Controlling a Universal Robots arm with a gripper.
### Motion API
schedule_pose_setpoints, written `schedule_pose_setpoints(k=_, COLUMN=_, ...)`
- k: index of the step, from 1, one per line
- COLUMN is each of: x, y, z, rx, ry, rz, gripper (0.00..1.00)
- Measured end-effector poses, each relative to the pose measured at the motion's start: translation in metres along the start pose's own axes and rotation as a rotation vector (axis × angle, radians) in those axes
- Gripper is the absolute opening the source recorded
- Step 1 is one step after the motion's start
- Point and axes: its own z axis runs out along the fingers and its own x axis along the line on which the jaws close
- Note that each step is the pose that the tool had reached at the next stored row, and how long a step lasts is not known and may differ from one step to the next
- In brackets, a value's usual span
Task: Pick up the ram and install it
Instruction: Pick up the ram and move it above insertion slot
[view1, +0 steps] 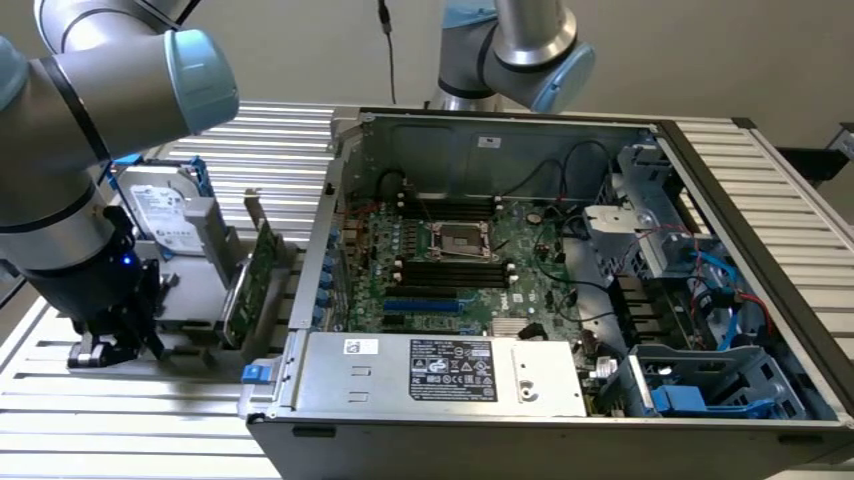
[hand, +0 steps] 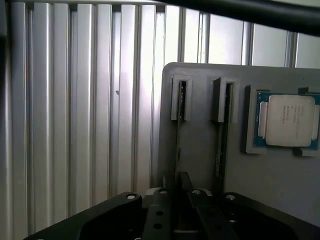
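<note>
Here, at the exterior view's left, the gripper (view1: 107, 345) hangs low over the near end of a grey parts holder (view1: 187, 290). In the wrist view its dark fingers (hand: 186, 184) are drawn in narrow and still closing around the ram (hand: 178, 135), which stands on edge in a slot of the holder (hand: 200, 150).

A second ram stick (hand: 222, 135) stands in the next slot, just beside the first. A processor chip (hand: 290, 120) lies flat in a recess past that. On the same holder a hard drive (view1: 167, 205) leans at the far end, and a green card with a metal bracket (view1: 254, 270) stands upright between the arm and the open computer case (view1: 494, 140). Inside the case lie the motherboard (view1: 521, 290), with an empty processor socket (view1: 454, 240) and black slots (view1: 454, 270) on either side of it, and a power supply (view1: 441, 370) along the near wall.

Everything rests on a table of ribbed aluminium slats (view1: 134, 420), with a plain pale wall (view1: 694, 50) behind. A second robot arm (view1: 527, 50) stands at the far side.

Counted: two ram sticks, one chip, one drive, one card, two arms.
</note>
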Motion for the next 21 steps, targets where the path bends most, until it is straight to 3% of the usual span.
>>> schedule_pose_setpoints(k=14, x=0.000, y=0.0001, z=-0.0010, rx=-0.0001, ry=-0.0010, rz=0.001, gripper=0.13)
schedule_pose_setpoints(k=17, x=0.000, y=0.0002, z=-0.0080, rx=0.0000, ry=-0.0018, rz=0.001, gripper=0.13)
schedule_pose_setpoints(k=21, x=0.001, y=0.0006, z=-0.0253, rx=0.0001, ry=-0.0027, rz=0.001, gripper=0.13)
